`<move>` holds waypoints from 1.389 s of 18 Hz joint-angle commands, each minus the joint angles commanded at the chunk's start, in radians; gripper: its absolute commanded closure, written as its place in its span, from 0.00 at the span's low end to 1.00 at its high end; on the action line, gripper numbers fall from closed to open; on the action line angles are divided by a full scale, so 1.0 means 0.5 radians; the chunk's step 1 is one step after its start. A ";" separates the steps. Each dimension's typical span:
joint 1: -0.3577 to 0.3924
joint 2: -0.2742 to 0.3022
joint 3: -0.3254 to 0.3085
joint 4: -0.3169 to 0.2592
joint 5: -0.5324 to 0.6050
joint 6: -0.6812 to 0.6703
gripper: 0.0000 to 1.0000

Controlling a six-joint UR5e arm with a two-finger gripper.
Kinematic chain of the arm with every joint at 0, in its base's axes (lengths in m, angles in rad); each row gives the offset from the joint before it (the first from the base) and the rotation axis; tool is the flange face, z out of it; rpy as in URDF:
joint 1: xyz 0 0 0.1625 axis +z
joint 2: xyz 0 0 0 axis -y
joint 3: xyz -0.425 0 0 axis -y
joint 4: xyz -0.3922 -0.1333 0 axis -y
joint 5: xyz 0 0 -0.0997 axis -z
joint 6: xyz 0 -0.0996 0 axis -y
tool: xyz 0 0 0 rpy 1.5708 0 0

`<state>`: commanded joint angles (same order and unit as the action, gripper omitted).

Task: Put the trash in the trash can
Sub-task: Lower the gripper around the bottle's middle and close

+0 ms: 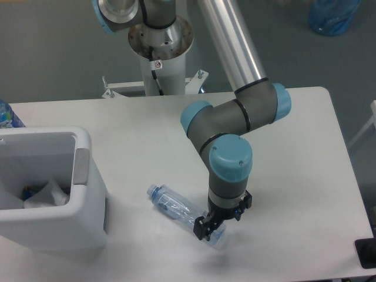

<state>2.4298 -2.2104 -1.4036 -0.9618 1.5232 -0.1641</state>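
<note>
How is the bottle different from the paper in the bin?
The bottle is clear and bluish; the paper is white and crumpled. The bottle lies out on the table, while the paper sits inside the bin. The gripper is above the bottle's bottom end, but nothing is near the paper. Both are small beside the bin.
</note>
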 joint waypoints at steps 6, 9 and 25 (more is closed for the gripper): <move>0.000 -0.095 0.003 0.000 0.046 -0.027 0.00; -0.003 -0.114 0.034 0.000 0.068 -0.110 0.00; -0.061 -0.166 0.021 0.000 0.074 -0.166 0.27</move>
<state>2.3992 -2.2933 -1.3929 -0.9618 1.5601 -0.2470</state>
